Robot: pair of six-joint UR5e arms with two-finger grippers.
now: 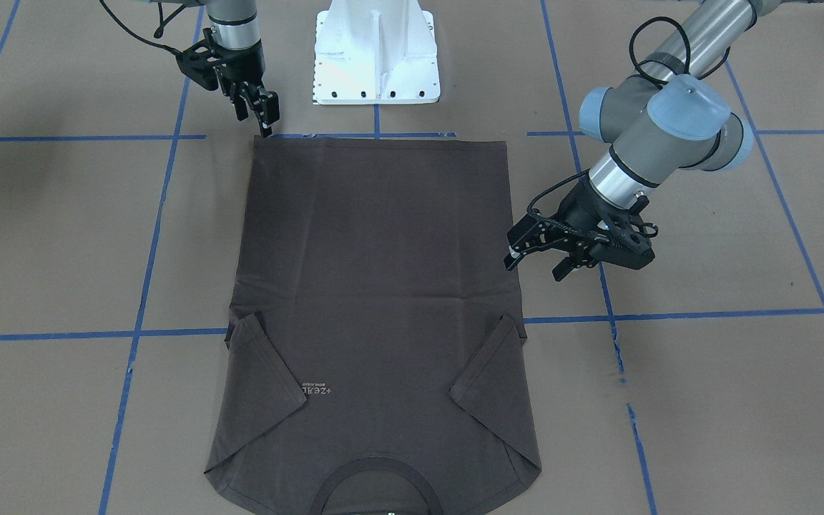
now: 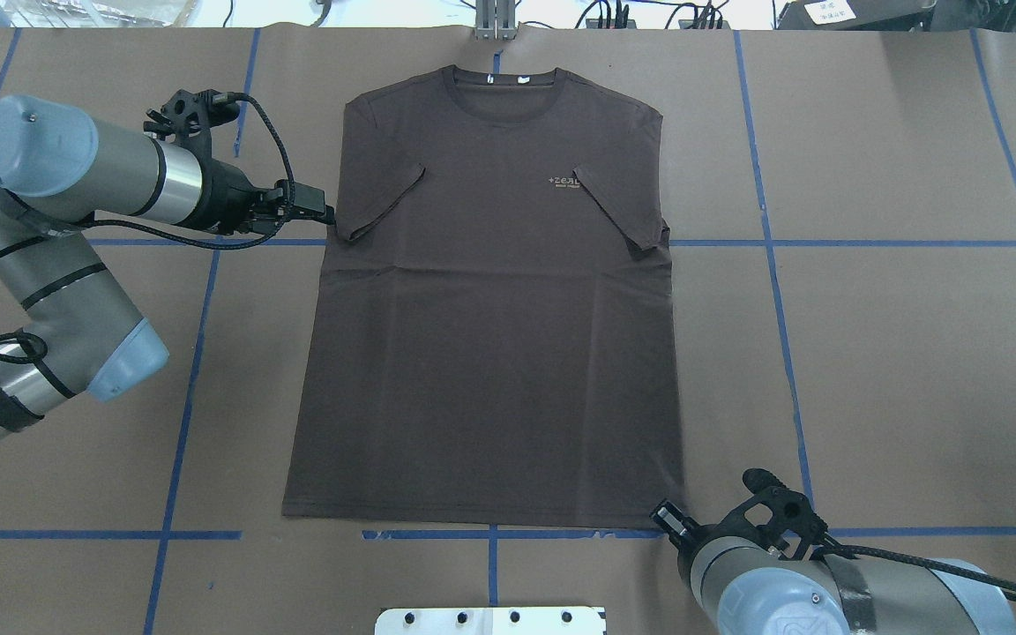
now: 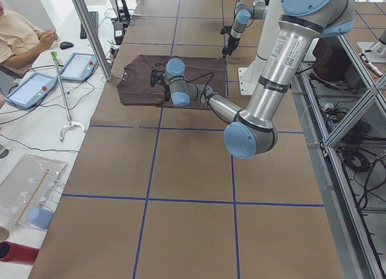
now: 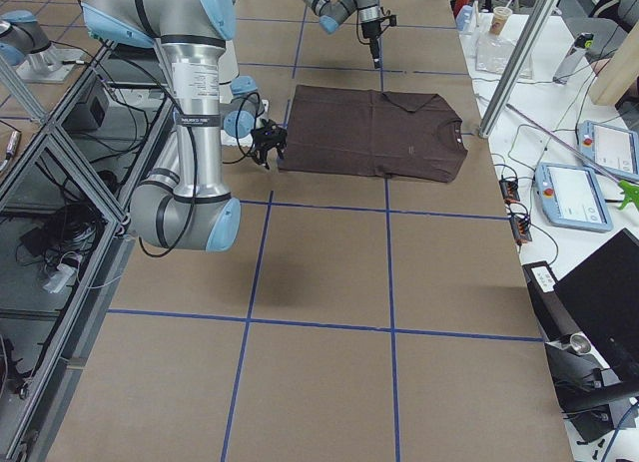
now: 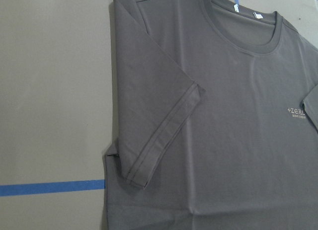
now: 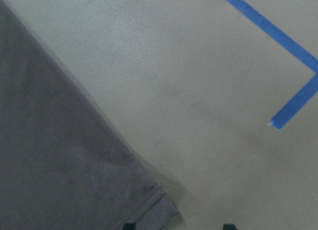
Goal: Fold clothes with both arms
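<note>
The dark brown-grey T-shirt lies flat and front up on the brown table. Its collar points away from the robot and both short sleeves are folded inward over the chest. My left gripper hovers open just beside the shirt's edge near the folded sleeve, holding nothing. My right gripper stands open over the hem corner nearest the base. Its two fingertips show at the bottom of the right wrist view, with the corner lying between them.
The white pedestal base stands just behind the hem. Blue tape lines grid the table. Off the far edge are a metal pole, tablets and a seated person.
</note>
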